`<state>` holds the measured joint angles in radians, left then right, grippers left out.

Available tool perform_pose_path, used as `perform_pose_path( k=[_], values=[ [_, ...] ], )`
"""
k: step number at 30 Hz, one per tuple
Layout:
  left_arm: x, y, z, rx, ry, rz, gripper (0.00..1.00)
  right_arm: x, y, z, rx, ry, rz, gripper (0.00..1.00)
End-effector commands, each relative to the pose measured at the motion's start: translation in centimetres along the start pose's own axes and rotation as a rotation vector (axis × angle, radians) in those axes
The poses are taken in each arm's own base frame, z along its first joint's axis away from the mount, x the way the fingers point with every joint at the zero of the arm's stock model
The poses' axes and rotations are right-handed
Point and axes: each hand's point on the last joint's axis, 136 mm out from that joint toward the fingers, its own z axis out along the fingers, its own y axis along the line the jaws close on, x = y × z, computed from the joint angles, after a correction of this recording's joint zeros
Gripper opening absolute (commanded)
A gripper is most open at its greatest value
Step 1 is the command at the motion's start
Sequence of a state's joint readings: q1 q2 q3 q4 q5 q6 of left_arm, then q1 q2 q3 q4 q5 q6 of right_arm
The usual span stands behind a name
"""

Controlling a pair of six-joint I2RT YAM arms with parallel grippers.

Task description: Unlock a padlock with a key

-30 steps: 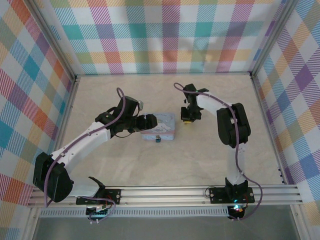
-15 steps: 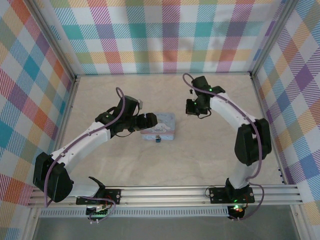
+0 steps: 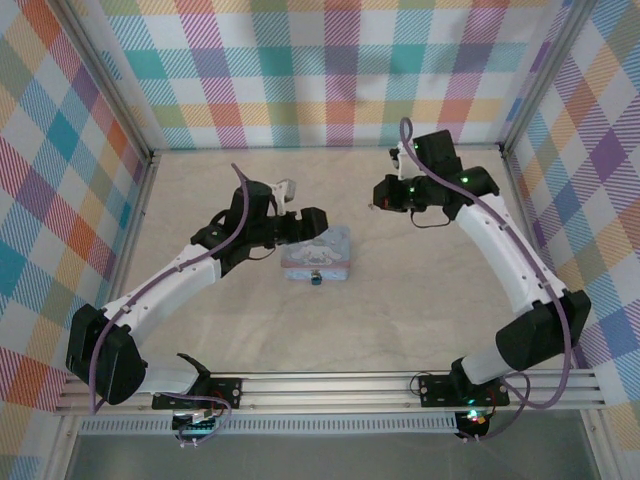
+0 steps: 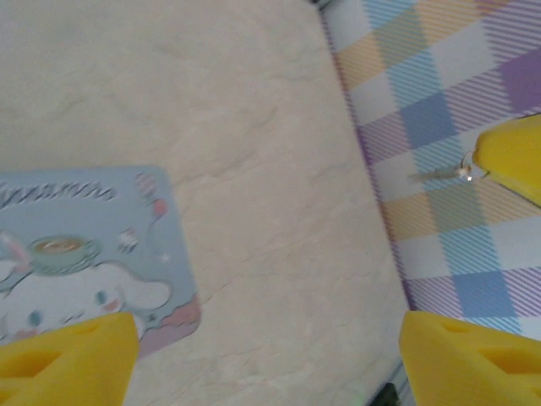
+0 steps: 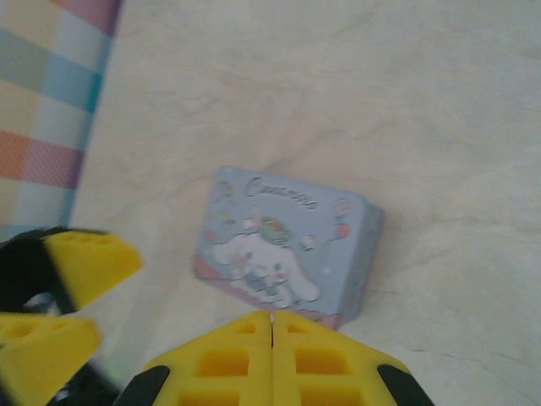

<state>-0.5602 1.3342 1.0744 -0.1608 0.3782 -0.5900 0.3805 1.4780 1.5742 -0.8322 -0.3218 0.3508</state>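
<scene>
The tiny dark bluish padlock hangs at the front face of the pastel-blue cartoon tin box. My left gripper hovers open over the box's back left edge; its yellow fingers stand wide apart with only table between them, and the box lies at the left. My right gripper is raised to the right of the box, shut. The key, a thin grey sliver, sticks out from its yellow fingertips. In the right wrist view the shut gripper looks down on the box.
Plaid walls close in the pale table at the back and both sides, with an aluminium rail along the near edge. The left gripper's yellow fingers appear at the left of the right wrist view.
The right arm has stretched out and swung its gripper up and toward the back, away from the table. The left gripper has shifted slightly back from the box's top.
</scene>
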Motion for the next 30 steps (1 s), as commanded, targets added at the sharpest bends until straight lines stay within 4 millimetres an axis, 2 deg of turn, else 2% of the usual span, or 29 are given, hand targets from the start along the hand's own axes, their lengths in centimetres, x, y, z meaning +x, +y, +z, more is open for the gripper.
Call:
perform_pose_path(
  k=[1,6,11,18,21,25,30],
  values=[
    [-1.8,-3.9,-1.0,0.188,-0.062,0.075,0.78,0.4,3.7,-2.4,-0.166,0.020,-0.002,0.00],
    [-2.6,-7.1,-1.8,0.347,-0.087,0.139,0.72,1.0,6.5,-4.0,-0.308,0.038,0.009,0.01],
    [-2.6,-9.6,-2.1,0.473,-0.072,0.184,0.67,1.7,8.2,-4.6,-0.415,0.070,0.027,0.01],
    [-1.1,-12.0,-1.8,0.562,-0.007,0.244,0.66,2.2,8.7,-4.6,-0.472,0.090,0.047,0.01],
    [-0.6,-12.5,-1.6,0.574,0.006,0.256,0.72,2.2,9.2,-4.7,-0.501,0.093,0.050,0.01],
    [-0.5,-13.2,-1.8,0.600,0.002,0.270,0.75,2.2,9.4,-4.8,-0.520,0.098,0.056,0.01],
    [-0.3,-14.2,-2.3,0.631,0.003,0.290,0.68,2.4,9.4,-4.7,-0.528,0.099,0.062,0.01]
  ],
)
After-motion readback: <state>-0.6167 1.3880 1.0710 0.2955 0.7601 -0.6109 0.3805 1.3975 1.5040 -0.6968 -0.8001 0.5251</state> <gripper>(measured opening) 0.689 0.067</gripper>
